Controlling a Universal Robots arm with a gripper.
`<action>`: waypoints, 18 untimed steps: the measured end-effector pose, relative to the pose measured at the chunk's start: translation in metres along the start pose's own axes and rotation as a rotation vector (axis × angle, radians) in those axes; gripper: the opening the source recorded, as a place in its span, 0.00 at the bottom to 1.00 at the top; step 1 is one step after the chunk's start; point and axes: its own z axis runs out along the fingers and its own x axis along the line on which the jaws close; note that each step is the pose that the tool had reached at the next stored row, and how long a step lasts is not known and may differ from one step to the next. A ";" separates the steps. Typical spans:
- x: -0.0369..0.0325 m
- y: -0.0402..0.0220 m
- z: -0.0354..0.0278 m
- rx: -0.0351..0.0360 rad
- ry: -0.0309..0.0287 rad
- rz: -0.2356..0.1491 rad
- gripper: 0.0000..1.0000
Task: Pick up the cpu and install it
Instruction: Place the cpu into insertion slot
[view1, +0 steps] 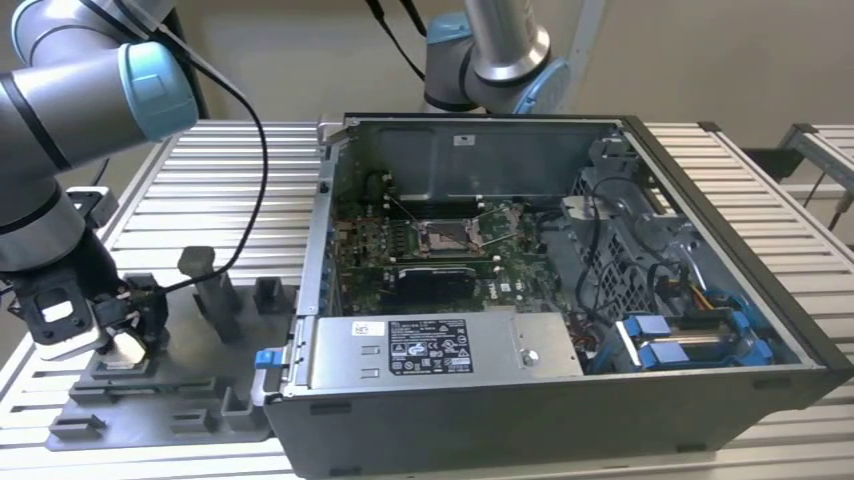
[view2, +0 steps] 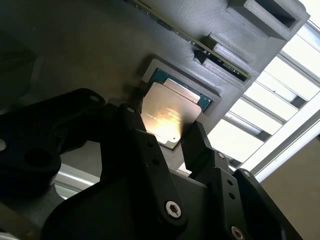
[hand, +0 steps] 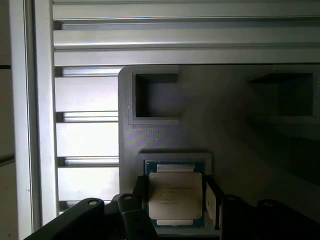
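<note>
The cpu (view2: 170, 112) (hand: 175, 195), a thin square chip with a silvery top and green edge, lies in a square recess of the dark grey holder block (view2: 90, 55) (hand: 225, 130). My gripper (view2: 164, 122) (hand: 176, 200) is down over it, one black finger against each of two opposite edges, shut on the chip while it still sits in the recess. In the exterior view the gripper (view1: 127, 330) is at the holder block (view1: 174, 390) on the view's left. The motherboard socket (view1: 443, 238) lies inside the open computer case (view1: 534, 410).
The holder block carries upright posts (view1: 214, 290) and other pockets (hand: 155, 97). Cables (view1: 254, 180) run from the arm over the slatted metal table (view1: 240, 160). A grey power supply box (view1: 427, 345) sits along the case's front wall. A second arm (view1: 487, 50) stands behind the case.
</note>
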 end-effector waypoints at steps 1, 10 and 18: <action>0.0000 0.0000 -0.0001 0.0001 0.0001 0.000 0.00; -0.0001 0.0002 -0.0008 0.0001 0.0069 0.000 0.00; -0.0002 0.0002 -0.0021 0.0010 0.0287 0.001 0.00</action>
